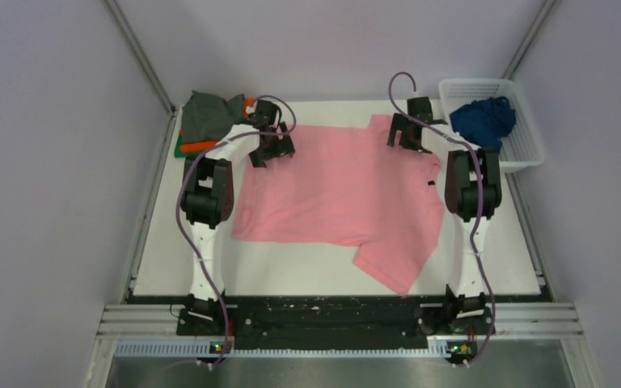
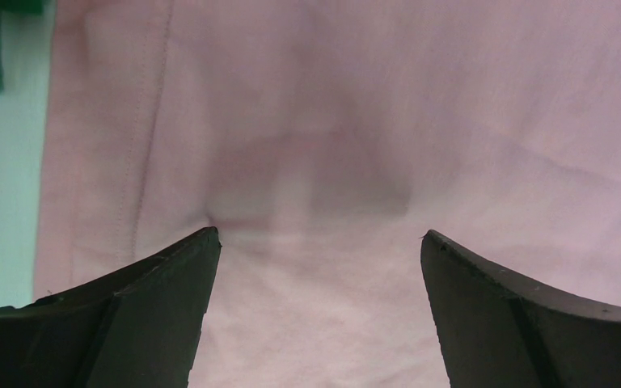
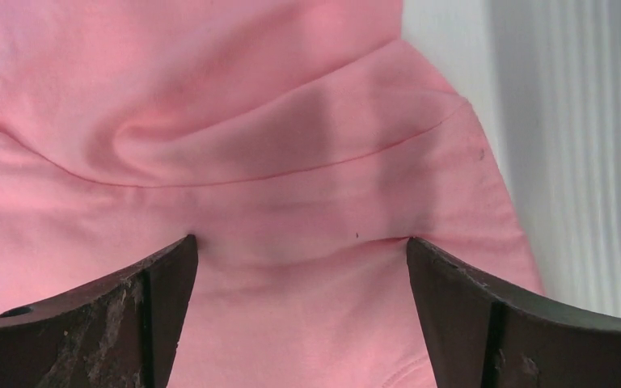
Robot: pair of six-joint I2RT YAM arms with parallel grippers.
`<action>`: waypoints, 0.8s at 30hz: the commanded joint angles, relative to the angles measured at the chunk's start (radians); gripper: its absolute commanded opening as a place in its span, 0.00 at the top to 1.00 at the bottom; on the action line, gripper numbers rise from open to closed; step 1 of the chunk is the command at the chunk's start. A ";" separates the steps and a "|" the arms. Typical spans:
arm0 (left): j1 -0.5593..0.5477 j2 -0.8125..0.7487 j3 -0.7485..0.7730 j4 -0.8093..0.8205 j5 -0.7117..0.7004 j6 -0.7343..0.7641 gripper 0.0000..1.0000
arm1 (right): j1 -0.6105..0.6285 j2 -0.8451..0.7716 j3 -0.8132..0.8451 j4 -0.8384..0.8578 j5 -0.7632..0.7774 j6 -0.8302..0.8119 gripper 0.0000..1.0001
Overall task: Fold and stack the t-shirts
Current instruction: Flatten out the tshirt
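The white table [image 1: 291, 275] is covered across its middle by the light pink t-shirt [image 1: 340, 190], which is spread flat. A white lattice basket [image 1: 525, 149] is set at the far right, with a dark blue t-shirt [image 1: 483, 120] bunched inside. A grey t-shirt [image 1: 210, 113] is piled on orange and green ones at the far left. The left gripper [image 2: 319, 238] and the right gripper [image 3: 301, 240] are held wide over the pink cloth's far edge, with nothing gripped.
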 commanded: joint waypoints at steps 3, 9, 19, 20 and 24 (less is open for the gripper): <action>0.009 -0.055 0.102 -0.015 -0.009 -0.004 0.01 | -0.010 0.021 0.207 -0.105 -0.051 -0.068 0.01; 0.009 -0.369 -0.171 -0.029 -0.054 -0.050 0.01 | 0.006 -0.382 -0.093 -0.038 -0.090 -0.034 0.01; 0.035 -0.873 -0.791 -0.164 -0.235 -0.242 0.04 | -0.011 -0.930 -0.684 0.158 -0.210 0.105 0.01; 0.044 -0.910 -0.832 -0.168 -0.240 -0.259 0.06 | -0.011 -0.942 -0.697 0.136 -0.209 0.114 0.01; 0.081 -0.985 -0.976 -0.110 -0.220 -0.317 0.19 | -0.012 -0.968 -0.731 0.065 -0.198 0.133 0.03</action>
